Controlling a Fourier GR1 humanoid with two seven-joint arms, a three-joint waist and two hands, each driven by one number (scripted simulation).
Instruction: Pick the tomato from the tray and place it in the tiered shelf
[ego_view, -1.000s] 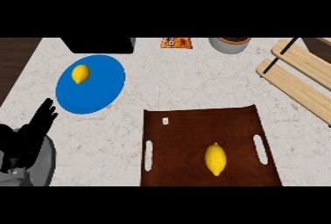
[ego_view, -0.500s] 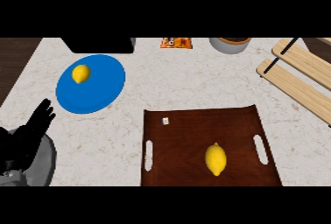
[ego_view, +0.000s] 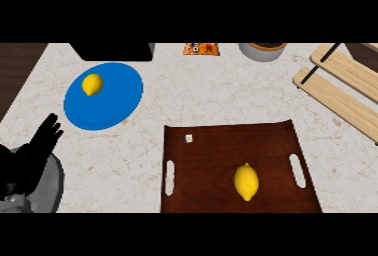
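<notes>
Head view: yellow fruit lying right of the left hand

No tomato is being shown; a yellow fruit (ego_view: 246, 181) is lying on the tray (ego_view: 221, 145), long axis near-to-far, right of the left hand (ego_view: 33, 150), whose fingers are being held spread. The right hand is not being shown.

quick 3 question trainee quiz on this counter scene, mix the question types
1. True or false: the yellow fruit on the brown tray lies between the tray's two handle slots.
2. Where is the other yellow fruit? A) on the blue plate B) on the wooden tiered shelf C) in the grey pot
3. Fill in: the only hand in view is the ___ hand, at the view's lower left edge.

Key: 1 true; 2 A; 3 left
</notes>
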